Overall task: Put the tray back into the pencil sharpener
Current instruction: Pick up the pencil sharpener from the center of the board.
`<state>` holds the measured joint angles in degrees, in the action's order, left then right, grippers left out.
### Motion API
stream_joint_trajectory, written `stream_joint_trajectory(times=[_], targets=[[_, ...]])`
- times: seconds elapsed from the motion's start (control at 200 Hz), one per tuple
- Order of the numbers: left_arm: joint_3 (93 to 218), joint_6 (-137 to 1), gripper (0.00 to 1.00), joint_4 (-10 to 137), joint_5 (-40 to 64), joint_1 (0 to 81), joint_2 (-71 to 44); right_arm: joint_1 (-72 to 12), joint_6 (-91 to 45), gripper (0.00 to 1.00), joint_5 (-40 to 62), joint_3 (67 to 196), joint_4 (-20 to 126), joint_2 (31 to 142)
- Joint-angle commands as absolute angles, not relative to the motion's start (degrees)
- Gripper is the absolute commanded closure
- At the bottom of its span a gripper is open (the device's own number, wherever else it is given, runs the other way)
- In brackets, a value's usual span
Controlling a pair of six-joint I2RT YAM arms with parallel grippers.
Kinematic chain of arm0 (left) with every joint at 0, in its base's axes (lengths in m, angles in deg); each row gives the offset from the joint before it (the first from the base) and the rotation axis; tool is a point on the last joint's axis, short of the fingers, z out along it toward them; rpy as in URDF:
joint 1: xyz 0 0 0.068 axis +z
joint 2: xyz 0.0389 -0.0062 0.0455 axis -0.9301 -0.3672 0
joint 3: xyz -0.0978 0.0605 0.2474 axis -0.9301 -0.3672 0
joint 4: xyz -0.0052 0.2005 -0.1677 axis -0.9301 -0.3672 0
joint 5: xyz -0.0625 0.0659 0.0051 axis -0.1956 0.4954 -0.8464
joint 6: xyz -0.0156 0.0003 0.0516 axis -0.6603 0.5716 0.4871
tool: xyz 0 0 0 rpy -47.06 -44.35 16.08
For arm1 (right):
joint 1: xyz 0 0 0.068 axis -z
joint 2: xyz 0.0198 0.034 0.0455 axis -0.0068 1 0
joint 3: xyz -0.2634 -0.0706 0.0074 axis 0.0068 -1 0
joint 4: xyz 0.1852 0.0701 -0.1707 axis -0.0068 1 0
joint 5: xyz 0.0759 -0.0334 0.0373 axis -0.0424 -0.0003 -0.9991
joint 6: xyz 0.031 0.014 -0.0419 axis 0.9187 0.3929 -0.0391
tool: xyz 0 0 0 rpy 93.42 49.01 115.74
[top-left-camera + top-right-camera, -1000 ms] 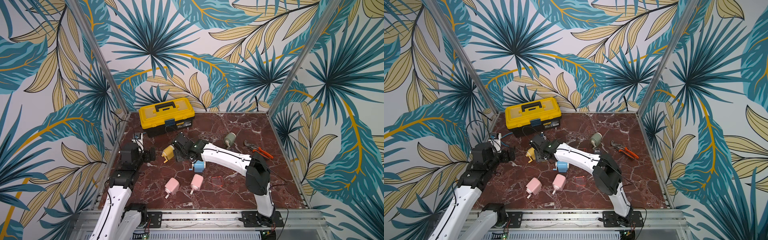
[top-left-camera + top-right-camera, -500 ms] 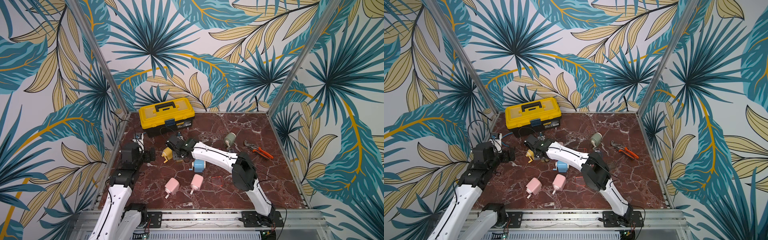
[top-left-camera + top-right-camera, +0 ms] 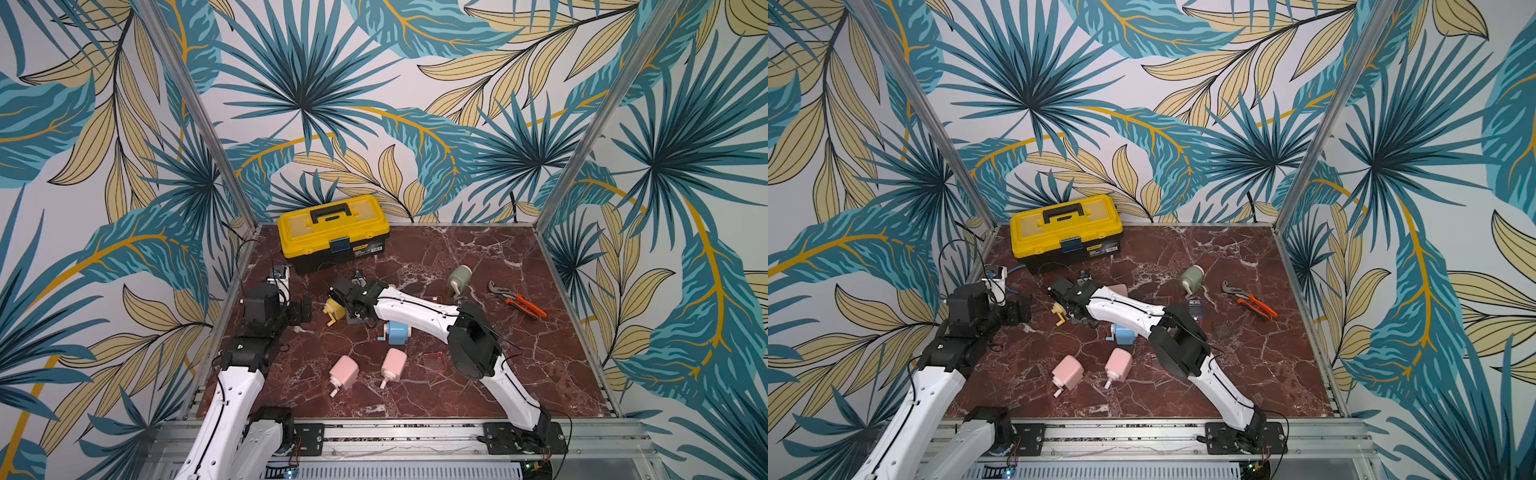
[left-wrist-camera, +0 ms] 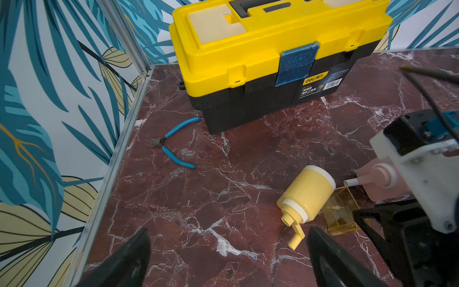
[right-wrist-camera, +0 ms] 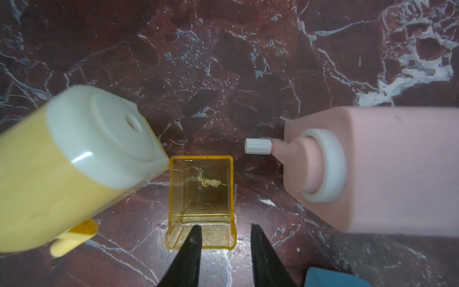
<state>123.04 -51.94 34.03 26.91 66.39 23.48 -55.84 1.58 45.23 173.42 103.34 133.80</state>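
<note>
My right fingers [image 5: 190,251] stand slightly apart, astride one side wall of the clear yellow tray [image 5: 201,188], which lies on the table [image 5: 248,62] between the yellow sharpener [image 5: 62,169] and a pink sharpener [image 5: 385,174]. My left fingers [image 4: 124,261] gape wide.

A robot test cell in a lab, this one: leaf-print wall panels [image 3: 104,124] hang on aluminium posts [image 3: 195,112] around a marble-look tabletop [image 3: 561,324] at mid-frame. Along the lower edge, a white left arm [image 3: 232,399] and right arm [image 3: 415,309] rise from a slotted metal rail [image 3: 395,430]. A yellow toolbox [image 3: 332,232] sits at the back.
</note>
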Motion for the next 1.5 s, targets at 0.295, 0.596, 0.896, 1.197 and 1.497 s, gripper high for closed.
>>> stream_joint_trajectory(times=[0.295, 0.596, 0.896, 1.197, 1.497], targets=[[124.80, -51.03, 0.00, 33.51, 25.86, 66.19, 22.23, -54.56, 1.93, 0.73, 46.70, 177.42, 104.70, 138.47], [125.84, -50.40, 0.00, 33.46, 25.86, 66.22, 20.94, -54.15, 1.93, 0.82, 45.79, 178.76, 103.68, 140.17], [126.55, -50.79, 0.00, 33.46, 25.42, 66.18, 19.85, -53.91, 1.49, 0.88, 45.60, 179.27, 104.02, 140.96], [127.15, -48.77, 0.00, 33.55, 25.36, 66.25, 18.81, -53.75, -2.02, 1.00, 44.59, 178.33, 102.56, 138.18], [130.09, -35.96, 0.00, 33.48, 16.66, 66.21, 13.51, -52.35, -9.38, 1.00, 38.63, 168.81, 95.38, 127.18]])
